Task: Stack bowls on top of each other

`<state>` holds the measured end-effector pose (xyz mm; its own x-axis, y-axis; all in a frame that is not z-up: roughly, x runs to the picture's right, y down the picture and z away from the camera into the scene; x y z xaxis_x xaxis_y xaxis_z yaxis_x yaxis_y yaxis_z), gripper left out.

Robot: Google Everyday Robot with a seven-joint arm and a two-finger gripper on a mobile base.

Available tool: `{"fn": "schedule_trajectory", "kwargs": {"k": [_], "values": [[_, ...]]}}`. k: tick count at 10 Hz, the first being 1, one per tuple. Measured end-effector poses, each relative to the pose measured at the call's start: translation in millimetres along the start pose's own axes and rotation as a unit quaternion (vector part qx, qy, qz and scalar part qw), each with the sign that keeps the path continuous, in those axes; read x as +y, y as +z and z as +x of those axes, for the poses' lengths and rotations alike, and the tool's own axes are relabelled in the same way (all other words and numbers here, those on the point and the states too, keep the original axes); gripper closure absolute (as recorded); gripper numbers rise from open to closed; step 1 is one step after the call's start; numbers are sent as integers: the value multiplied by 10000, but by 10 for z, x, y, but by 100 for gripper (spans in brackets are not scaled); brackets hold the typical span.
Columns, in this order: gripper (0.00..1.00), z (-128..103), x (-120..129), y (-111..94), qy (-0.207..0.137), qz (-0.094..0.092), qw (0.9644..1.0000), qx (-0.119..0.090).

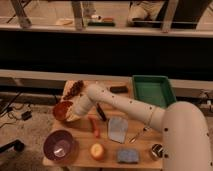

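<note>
Tilted orange-red bowl at gripper, purple bowl apart — nearer camera

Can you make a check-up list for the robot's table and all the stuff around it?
surface: wooden table, crowded.
job's things: orange bowl looks tilted, at the gripper; purple bowl sits upright near the front edge; they are apart, not stacked.
clutter: green tray, round fruit, blue sponge, metal cup, pale cloth, red pepper.
grippers: gripper at the orange bowl, at the end of the white arm.
cables: cords on the floor beside the table.
surroundings: long ledge behind the table.
</note>
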<state>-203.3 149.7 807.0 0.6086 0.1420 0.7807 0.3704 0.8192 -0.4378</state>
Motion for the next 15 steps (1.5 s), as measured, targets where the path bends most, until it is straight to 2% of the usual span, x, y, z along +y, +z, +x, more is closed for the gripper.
{"fn": "schedule_trajectory", "kwargs": {"k": [4,8,12,15], "values": [[86,-84,36,-214,289,318,9987,-290],[86,-215,137,-485,350,592,9970,-361],[86,-368,204,-751,317,748,9960,-379],[86,-539,323,-969,293,779,9957,-413]]}}
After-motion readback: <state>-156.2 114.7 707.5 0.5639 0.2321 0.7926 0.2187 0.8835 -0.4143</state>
